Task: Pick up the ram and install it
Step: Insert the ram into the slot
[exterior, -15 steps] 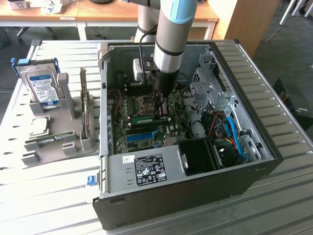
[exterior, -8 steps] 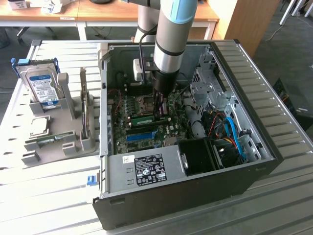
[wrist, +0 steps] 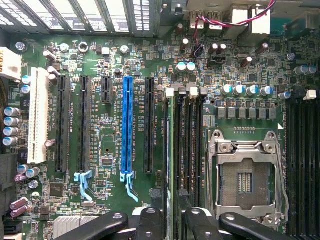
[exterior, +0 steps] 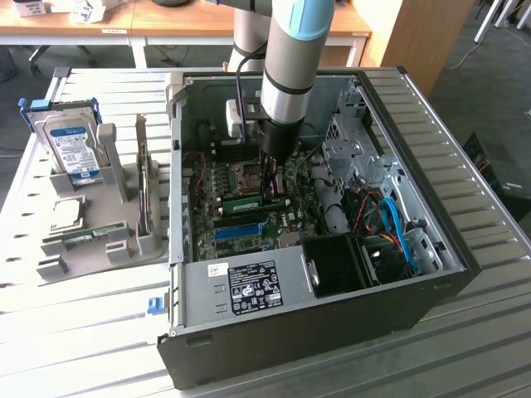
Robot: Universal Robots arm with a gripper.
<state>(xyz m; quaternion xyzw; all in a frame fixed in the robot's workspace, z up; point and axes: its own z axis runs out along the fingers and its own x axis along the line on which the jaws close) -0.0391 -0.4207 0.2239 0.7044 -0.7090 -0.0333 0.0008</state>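
The ram [wrist: 172, 150] is a thin green stick seen edge-on, standing in a black memory slot beside the CPU socket [wrist: 247, 175]. In the exterior view the ram [exterior: 243, 201] lies along the motherboard inside the open computer case [exterior: 431, 207]. My gripper [exterior: 270, 192] reaches straight down into the case right over the stick's end. In the wrist view my gripper [wrist: 171, 212] is open. Its black fingers [wrist: 150, 220] stand on either side of the stick's near end, a little apart from it.
A blue expansion slot [wrist: 127, 125] and several black slots run parallel to the ram. Outside the case, on the exterior view's left, a grey holder [exterior: 124, 232] carries a hard drive [exterior: 70, 145], a CPU chip [exterior: 66, 214] and another green stick [exterior: 87, 237]. Cables [exterior: 390, 224] fill the case's right side.
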